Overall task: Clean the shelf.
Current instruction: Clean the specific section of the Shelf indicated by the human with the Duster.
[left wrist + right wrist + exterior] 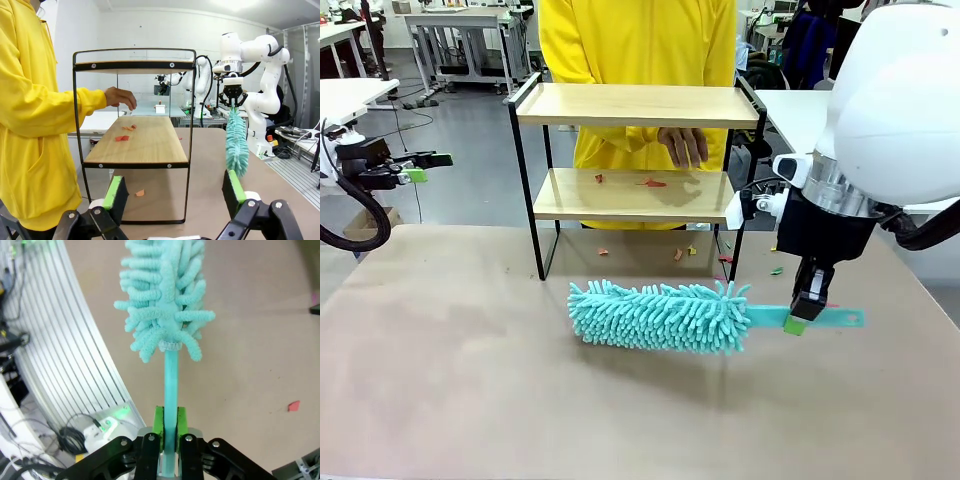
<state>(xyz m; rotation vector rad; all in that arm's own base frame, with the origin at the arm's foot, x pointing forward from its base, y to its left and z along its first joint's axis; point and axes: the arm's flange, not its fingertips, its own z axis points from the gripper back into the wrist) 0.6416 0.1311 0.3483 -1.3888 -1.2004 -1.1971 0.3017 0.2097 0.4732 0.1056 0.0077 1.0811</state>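
The shelf (635, 105) stands at the table's far middle, two wooden boards in a black frame. Red and orange scraps (653, 182) lie on its lower board (137, 142). A person in yellow holds a hand (682, 146) over that board. My right gripper (800, 322) is shut on the handle of a teal chenille duster (658, 315), held level well above the table in front of the shelf. In the right wrist view the duster handle (170, 390) runs up between the pads. My left gripper (420, 168) is open at the far left, its fingers (116, 197) apart with nothing between them.
More small scraps (680, 253) lie on the brown table around the shelf's right foot and under it (140, 192). White tables and other equipment stand in the room behind. The table's near half is bare.
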